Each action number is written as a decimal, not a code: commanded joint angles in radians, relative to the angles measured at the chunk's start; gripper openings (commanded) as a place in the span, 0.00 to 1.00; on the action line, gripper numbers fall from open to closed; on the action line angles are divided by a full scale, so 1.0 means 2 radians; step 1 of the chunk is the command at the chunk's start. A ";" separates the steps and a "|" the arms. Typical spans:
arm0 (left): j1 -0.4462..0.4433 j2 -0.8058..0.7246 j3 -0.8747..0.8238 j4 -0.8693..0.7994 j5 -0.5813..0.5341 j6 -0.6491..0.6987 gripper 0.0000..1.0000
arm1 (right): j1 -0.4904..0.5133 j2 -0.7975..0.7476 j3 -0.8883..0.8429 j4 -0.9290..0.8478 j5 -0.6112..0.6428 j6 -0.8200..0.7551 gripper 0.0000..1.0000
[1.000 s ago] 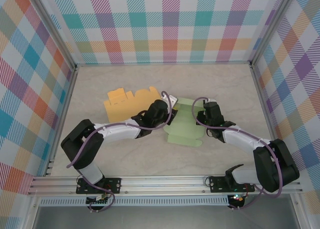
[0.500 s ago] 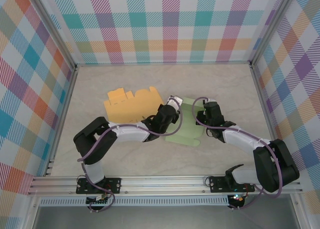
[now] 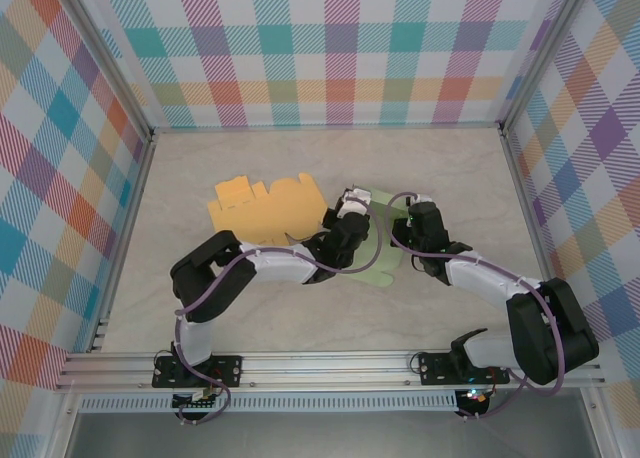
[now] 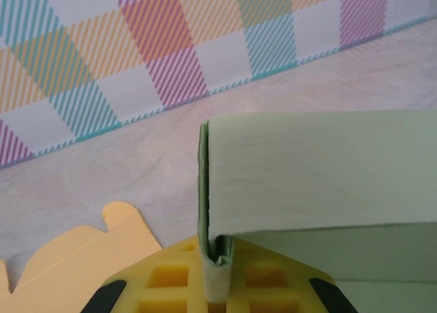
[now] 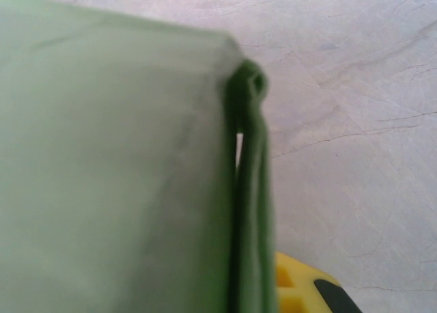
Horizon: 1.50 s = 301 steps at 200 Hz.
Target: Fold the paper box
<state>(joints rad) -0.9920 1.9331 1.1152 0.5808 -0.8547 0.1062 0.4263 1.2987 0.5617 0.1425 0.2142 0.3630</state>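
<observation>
Pale marbled table carrying two card sheets

The table is a light, veined, stone-look top. An orange box blank lies flat on it, just left of the jaws of the left gripper. The green paper box rests partly on it, spread between those jaws and the jaws of the right gripper
</observation>
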 commanded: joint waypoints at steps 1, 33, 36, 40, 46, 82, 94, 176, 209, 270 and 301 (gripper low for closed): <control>0.000 0.013 0.027 0.019 -0.096 -0.043 0.00 | 0.008 -0.001 -0.002 0.001 -0.033 0.001 0.00; 0.016 0.010 0.037 -0.061 -0.115 -0.149 0.00 | 0.009 0.015 0.004 0.009 -0.050 0.017 0.00; 0.017 0.010 0.038 -0.066 -0.114 -0.155 0.00 | 0.010 0.017 0.006 0.008 -0.052 0.018 0.00; 0.017 0.010 0.038 -0.069 -0.112 -0.160 0.00 | 0.010 0.020 0.007 0.008 -0.052 0.021 0.00; 0.017 0.009 0.037 -0.067 -0.109 -0.161 0.00 | 0.010 0.025 0.010 0.007 -0.053 0.026 0.00; 0.017 -0.010 0.016 -0.056 -0.069 -0.162 0.02 | 0.012 0.037 0.015 0.011 -0.054 0.051 0.00; 0.016 -0.017 0.009 -0.052 -0.051 -0.158 0.06 | 0.012 0.039 0.020 0.005 -0.052 0.057 0.00; 0.007 -0.107 -0.034 -0.128 0.099 -0.140 0.47 | 0.014 0.027 0.052 -0.087 -0.034 0.078 0.00; 0.005 -0.156 -0.060 -0.161 0.155 -0.159 0.60 | 0.015 0.019 0.065 -0.126 -0.033 0.097 0.00; 0.004 -0.206 -0.035 -0.291 0.146 -0.180 0.65 | 0.015 0.014 0.115 -0.228 -0.059 0.108 0.00; 0.004 -0.245 -0.053 -0.306 0.141 -0.193 0.66 | 0.015 0.017 0.151 -0.312 -0.082 0.102 0.00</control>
<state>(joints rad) -0.9859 1.5330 1.0145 0.0490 -0.5503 -0.2413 0.4480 1.3491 0.7975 -0.3069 0.1070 0.5621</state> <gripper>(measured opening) 0.654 0.094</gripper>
